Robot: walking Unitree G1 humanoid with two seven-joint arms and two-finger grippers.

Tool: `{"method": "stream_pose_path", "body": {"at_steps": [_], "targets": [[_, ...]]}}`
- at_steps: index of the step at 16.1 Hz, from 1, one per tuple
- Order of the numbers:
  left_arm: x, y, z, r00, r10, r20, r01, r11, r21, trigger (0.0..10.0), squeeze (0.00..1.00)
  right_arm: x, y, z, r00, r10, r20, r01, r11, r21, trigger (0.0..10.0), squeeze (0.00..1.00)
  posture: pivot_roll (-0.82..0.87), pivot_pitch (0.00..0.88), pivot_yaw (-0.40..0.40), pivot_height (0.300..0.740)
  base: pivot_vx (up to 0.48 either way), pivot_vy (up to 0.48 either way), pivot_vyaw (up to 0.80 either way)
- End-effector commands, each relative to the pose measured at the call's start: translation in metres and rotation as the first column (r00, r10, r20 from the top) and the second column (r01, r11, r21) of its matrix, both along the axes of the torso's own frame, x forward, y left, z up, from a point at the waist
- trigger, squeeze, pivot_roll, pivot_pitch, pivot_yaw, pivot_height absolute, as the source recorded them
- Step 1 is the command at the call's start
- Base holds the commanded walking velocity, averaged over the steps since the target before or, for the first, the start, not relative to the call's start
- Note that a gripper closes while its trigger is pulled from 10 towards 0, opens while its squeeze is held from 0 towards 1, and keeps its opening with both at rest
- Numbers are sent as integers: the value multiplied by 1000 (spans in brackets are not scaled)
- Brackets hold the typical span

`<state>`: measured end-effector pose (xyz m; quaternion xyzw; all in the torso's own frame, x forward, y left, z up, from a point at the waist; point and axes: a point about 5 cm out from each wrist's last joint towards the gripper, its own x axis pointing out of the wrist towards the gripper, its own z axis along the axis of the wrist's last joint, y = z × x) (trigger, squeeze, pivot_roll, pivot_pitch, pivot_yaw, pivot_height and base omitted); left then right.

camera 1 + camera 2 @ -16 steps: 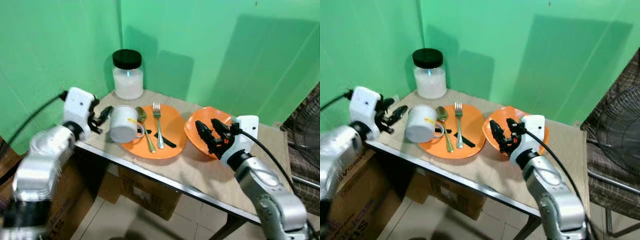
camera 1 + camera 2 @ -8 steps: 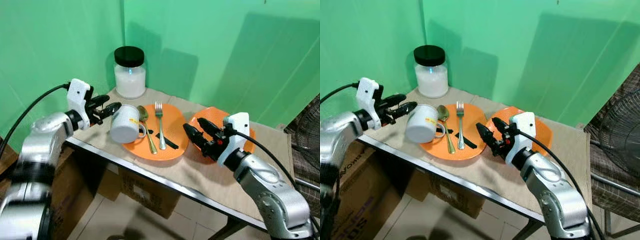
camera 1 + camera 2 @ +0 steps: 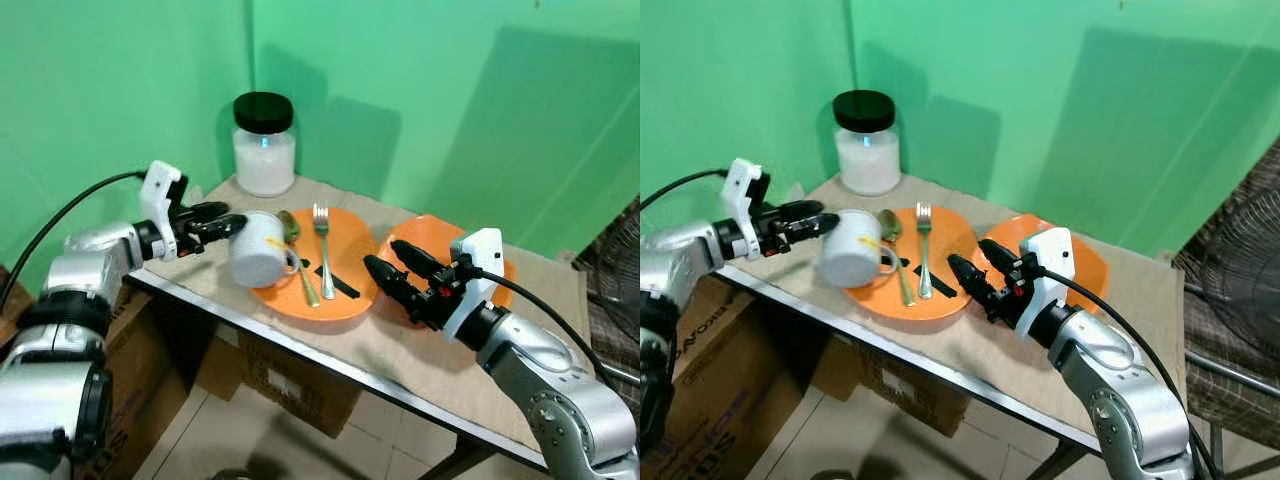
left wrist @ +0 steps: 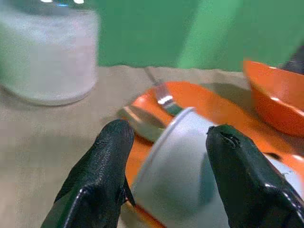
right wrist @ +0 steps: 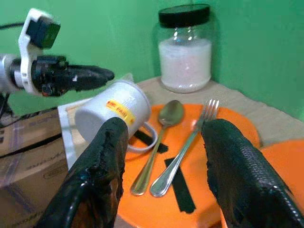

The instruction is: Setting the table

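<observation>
Near the table's left edge, the left gripper (image 3: pixel 222 224) is reaching, fingers apart, around the tipped white mug (image 3: pixel 258 250) leaning on the orange plate (image 3: pixel 345 262). Spoon (image 3: pixel 296 250) and fork (image 3: pixel 322 245) are lying on that plate, undistributed; setting seems barely begun. The right gripper (image 3: pixel 392 274), fingers spread, is hovering between plate and orange bowl (image 3: pixel 420 238). A lidded jar (image 3: pixel 264 145) is standing at the back corner.

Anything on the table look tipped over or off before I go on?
Yes. The white mug is tipped on its side, leaning on the left rim of the orange plate, with the open left gripper at its rim. The spoon and fork lie on the plate.
</observation>
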<state>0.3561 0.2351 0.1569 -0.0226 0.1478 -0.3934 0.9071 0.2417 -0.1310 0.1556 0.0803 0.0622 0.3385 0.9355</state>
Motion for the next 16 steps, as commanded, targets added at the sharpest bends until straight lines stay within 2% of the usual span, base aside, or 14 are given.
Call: {"method": "stream_pose_path", "body": {"at_steps": [1, 2, 4, 9, 12, 13, 16], "targets": [[-1, -1, 2, 997, -76, -32, 77, 997, 27, 10000, 0, -2, -2, 3, 1000, 21, 5, -21, 1000, -5, 10000, 0, 70, 0, -88, 740, 0, 0, 0], [-2, -2, 2, 994, -104, -46, 105, 994, 34, 10000, 0, -2, -2, 3, 1000, 25, 5, -24, 1000, -7, 10000, 0, 70, 0, -88, 740, 0, 0, 0], [-10, -1, -1, 962, -238, -131, 250, 965, 78, 10000, 0, -2, -3, 3, 999, 42, 4, -42, 999, -14, 10000, 0, 76, 0, -89, 740, 0, 0, 0], [-13, 5, 1, 950, -267, -161, 277, 960, 41, 10000, 0, -2, -4, 2, 999, 49, 3, -49, 999, -19, 10000, 0, 81, 0, -85, 740, 0, 0, 0], [-10, 5, 4, 966, -234, -107, 236, 972, 10, 10000, 0, -6, -2, -1, 995, 100, -9, -100, 995, -13, 10000, 0, 85, 0, -82, 740, 0, 0, 0], [-11, 2, 2, 963, -247, -105, 248, 969, -11, 10000, 0, -11, 0, -3, 988, 151, -18, -152, 988, -22, 10000, 0, 84, 0, -82, 740, 0, 0, 0], [-14, -15, -13, 942, -314, -118, 317, 948, 7, 9882, 0, -23, -5, -7, 959, 277, -59, -281, 957, -70, 10000, 0, 78, 0, -79, 740, 0, 0, 0]]}}
